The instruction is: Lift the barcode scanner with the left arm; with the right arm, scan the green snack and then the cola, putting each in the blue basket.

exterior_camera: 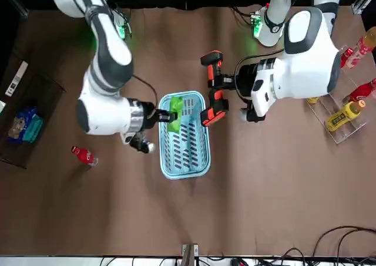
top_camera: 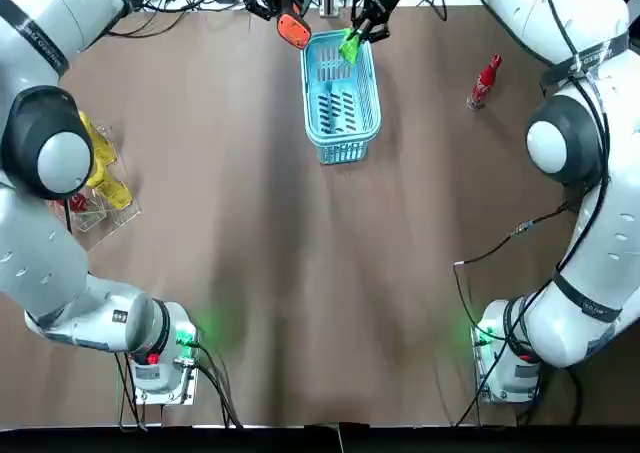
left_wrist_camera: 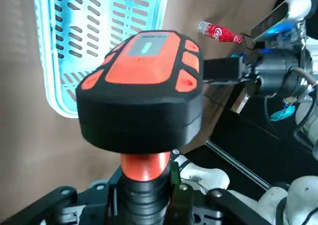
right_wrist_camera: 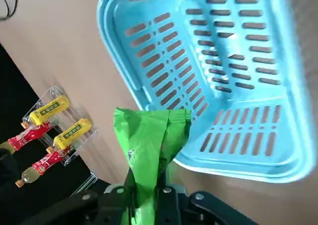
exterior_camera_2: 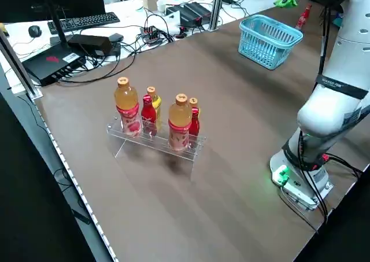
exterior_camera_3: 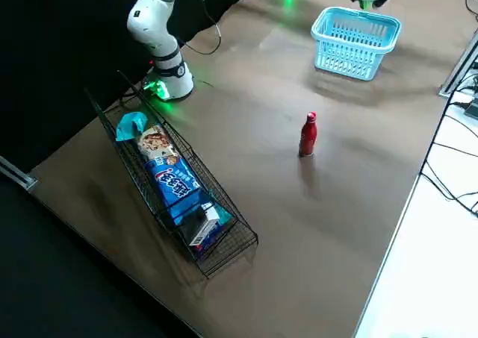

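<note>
Brown tabletop (top_camera: 300, 273) lies bare between the 2 arm bases. A clear rack of bottles (exterior_camera_2: 156, 129) sits near the robot's left edge and a wire rack of snacks (exterior_camera_3: 175, 185) near its right. Farther out on the right side, the cola (top_camera: 484, 81) stands upright and untouched, well apart from the blue basket (top_camera: 342, 153) and nearer the right arm, with open table between them.

At the basket's end nearer the arm bases, the right gripper (exterior_camera: 166, 115) is clenched on the green snack (top_camera: 349, 45). The packet's long axis hangs down from the jaws, and it appears to be over the basket's near end rather than its middle.

Just beside it, toward the robot's left, the left gripper (exterior_camera: 225, 85) grasps the handle of the orange-and-black barcode scanner (top_camera: 293, 30) and holds it clear of the table. The scanner head hangs by the basket's outer wall, near the snack.

Judged from this, the snack needs only a short carry inward before release. The table's far edge and its cables lie well away from both grippers.
</note>
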You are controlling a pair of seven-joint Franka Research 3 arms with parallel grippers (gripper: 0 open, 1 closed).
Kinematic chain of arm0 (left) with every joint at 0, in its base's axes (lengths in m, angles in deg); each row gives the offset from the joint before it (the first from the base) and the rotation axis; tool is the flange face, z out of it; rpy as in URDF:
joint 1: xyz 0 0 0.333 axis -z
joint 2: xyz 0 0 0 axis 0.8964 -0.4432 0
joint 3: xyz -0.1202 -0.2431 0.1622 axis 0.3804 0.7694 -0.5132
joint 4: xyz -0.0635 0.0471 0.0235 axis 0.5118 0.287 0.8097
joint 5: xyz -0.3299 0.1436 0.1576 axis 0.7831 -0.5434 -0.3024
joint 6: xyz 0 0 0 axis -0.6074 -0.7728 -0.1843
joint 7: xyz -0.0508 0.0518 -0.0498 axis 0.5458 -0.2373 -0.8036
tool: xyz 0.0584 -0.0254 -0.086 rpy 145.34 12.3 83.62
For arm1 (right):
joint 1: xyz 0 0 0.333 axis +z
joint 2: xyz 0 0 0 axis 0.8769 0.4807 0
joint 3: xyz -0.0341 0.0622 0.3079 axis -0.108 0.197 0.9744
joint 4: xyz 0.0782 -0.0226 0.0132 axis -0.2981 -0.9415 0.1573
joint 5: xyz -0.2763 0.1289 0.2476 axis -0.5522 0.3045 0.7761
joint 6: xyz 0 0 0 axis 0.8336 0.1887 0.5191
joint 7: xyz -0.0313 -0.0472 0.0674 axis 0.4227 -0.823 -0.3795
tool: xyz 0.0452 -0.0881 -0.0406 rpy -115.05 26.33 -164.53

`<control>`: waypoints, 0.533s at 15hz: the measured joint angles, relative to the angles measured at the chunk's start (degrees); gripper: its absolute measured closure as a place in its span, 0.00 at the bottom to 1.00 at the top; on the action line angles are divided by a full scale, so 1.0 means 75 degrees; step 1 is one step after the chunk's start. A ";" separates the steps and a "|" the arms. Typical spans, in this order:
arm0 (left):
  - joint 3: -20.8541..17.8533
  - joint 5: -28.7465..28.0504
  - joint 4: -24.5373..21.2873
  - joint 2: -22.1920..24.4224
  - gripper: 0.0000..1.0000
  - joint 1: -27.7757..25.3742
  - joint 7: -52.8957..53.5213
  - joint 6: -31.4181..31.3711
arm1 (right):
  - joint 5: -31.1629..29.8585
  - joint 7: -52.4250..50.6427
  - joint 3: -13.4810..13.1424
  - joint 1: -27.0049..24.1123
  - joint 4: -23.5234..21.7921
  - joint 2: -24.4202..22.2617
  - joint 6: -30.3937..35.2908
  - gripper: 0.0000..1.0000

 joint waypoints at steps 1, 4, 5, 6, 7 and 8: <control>0.0002 0.0001 0.0000 -0.0027 0.63 0.0074 0.0000 -0.0084 | 0.0058 0.0090 0.0000 0.0099 0.0000 0.0001 -0.0103 0.83; 0.0003 0.0001 0.0003 -0.0094 0.63 0.0266 0.0000 -0.0272 | 0.0168 0.0224 -0.0001 0.0192 0.0002 0.0002 -0.0356 0.83; 0.0003 0.0001 0.0003 -0.0116 0.63 0.0308 0.0000 -0.0316 | 0.0188 0.0317 -0.0001 0.0196 0.0007 0.0002 -0.0475 0.83; 0.0002 0.0001 0.0003 -0.0145 0.63 0.0343 0.0000 -0.0349 | 0.0200 0.0405 -0.0001 0.0202 0.0021 0.0002 -0.0645 0.83; 0.0003 0.0001 0.0005 -0.0174 0.63 0.0377 0.0000 -0.0367 | 0.0207 0.0468 -0.0001 0.0209 0.0049 0.0002 -0.0799 0.83; 0.0003 0.0001 0.0006 -0.0205 0.63 0.0416 0.0000 -0.0373 | 0.0213 0.0498 -0.0001 0.0211 0.0078 0.0001 -0.0877 0.83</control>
